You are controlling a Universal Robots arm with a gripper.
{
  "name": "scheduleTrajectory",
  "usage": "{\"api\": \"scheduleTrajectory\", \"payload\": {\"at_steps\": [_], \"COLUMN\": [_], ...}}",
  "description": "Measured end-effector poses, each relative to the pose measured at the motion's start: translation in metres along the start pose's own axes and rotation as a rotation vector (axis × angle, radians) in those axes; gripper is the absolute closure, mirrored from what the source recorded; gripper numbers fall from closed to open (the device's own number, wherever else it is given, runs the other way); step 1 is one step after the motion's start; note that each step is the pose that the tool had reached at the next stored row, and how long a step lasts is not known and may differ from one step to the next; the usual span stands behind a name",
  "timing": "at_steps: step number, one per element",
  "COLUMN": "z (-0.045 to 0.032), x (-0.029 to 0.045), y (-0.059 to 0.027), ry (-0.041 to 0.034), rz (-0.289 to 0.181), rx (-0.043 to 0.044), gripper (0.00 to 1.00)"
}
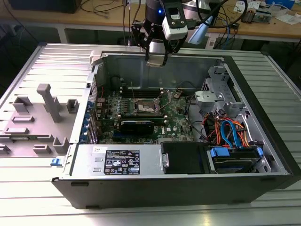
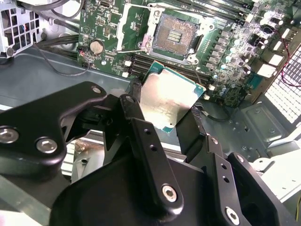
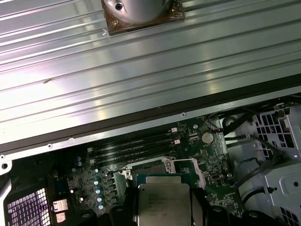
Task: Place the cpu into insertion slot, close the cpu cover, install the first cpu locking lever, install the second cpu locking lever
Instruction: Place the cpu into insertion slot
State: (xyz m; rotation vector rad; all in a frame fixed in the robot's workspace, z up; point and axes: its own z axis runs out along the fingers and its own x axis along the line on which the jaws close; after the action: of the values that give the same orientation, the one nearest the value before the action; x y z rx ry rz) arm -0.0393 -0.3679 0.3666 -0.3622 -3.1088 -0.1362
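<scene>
High over the case [image 1: 141, 184], hand [image 1: 156, 59] grips cpu [image 2: 168, 100] lid-up.

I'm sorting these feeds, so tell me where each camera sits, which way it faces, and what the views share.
Exterior view: off the arm, raised, looking down into the open computer case; the arm's wrist and jaws hang above its far wall.
Second wrist view: on the wrist, looking past the black jaws gripping the cpu toward the insertion slot.
First wrist view: on the wrist, facing the motherboard and ribbed table; jaws flank the cpu.
Shared: both wrist views show the cpu and insertion slot; all three show the motherboard.
</scene>
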Motion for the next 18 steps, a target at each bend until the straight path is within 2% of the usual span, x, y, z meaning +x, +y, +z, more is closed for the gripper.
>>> {"api": "scheduleTrajectory", "payload": {"at_steps": [14,18], "z": [0.0,0.0008], "x": [-0.0001,-0.0002], "y": [-0.0004,-0.0004], "ry": [-0.0002,-0.0066], "rz": [0.003,0.074], "rx": [0.0,-0.0006], "gripper": [0.46,0.46]}}
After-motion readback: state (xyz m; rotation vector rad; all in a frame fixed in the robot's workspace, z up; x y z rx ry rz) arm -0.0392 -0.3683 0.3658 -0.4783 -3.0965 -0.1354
